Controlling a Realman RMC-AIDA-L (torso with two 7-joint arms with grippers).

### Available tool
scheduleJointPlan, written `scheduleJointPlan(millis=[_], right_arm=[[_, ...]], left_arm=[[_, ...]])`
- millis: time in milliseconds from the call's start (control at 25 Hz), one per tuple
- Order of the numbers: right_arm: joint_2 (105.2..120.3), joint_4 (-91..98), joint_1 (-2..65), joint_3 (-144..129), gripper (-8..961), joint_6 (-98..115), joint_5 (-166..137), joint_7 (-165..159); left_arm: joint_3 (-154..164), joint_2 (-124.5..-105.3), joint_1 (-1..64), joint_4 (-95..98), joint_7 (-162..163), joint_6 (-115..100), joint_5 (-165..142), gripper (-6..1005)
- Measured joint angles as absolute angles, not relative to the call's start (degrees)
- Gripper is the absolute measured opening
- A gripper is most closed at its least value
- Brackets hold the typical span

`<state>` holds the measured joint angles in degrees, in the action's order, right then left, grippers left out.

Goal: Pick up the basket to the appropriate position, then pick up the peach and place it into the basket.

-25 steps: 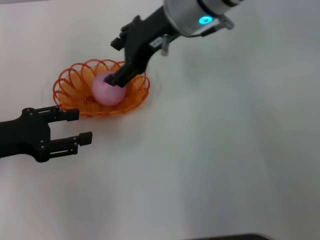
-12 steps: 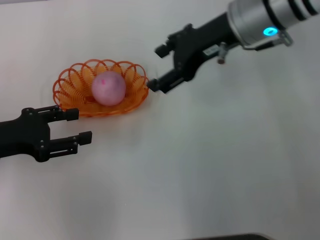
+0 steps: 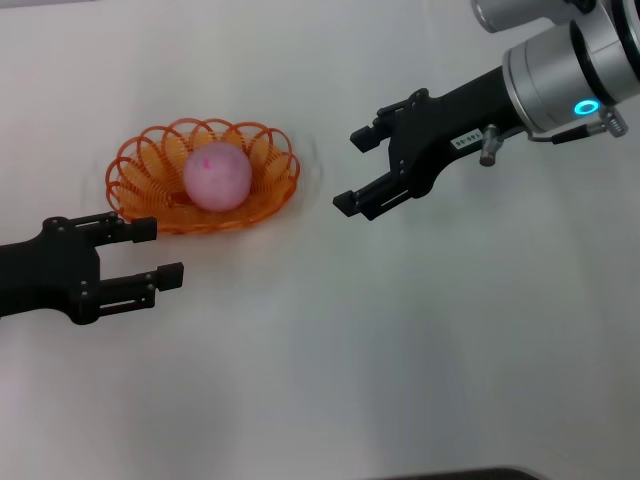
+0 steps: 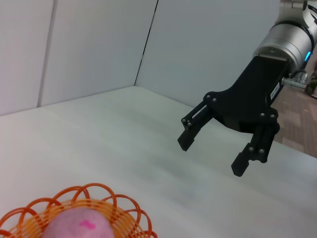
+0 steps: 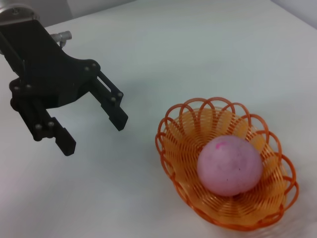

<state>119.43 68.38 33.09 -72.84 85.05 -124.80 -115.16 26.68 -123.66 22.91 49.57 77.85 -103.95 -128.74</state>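
The orange wire basket (image 3: 150,170) rests on the white table at the left, and the pale pink peach (image 3: 216,176) sits inside it. Both show in the right wrist view too, the basket (image 5: 178,139) holding the peach (image 5: 229,165). My right gripper (image 3: 352,170) hovers open and empty to the right of the basket, well apart from it; the left wrist view shows it (image 4: 212,156) too. My left gripper (image 3: 158,250) stands open and empty just in front of the basket, and the right wrist view catches it (image 5: 94,131) as well.
The white table (image 3: 400,350) spreads to the right and front of the basket. Grey wall panels (image 4: 99,44) stand behind the table in the left wrist view.
My right gripper stayed open and drew back to the right. The left arm, basket and peach stayed still.
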Motion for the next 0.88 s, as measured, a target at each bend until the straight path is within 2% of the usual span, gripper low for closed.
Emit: scheduleJointPlan(millis=[240,520,880], right_arm=[[119.84,67.65,31.24,-70.98,915,84.83,-122.10,-111.31],[119.80,62.48,25.60,-66.62,914,84.58,-110.58,-99.73],[119.75,44.09,21.99,-59.20,910,84.70,-101.62,-79.95]], left_arm=[[26.48,-123.73,22.71,49.57,77.86,-103.61,-128.40,708],[26.10,-123.75,22.50,49.38,77.73,-103.16,-127.73,706],[21.93,-123.75,21.97,47.30,74.80,-102.26,-126.98,707]])
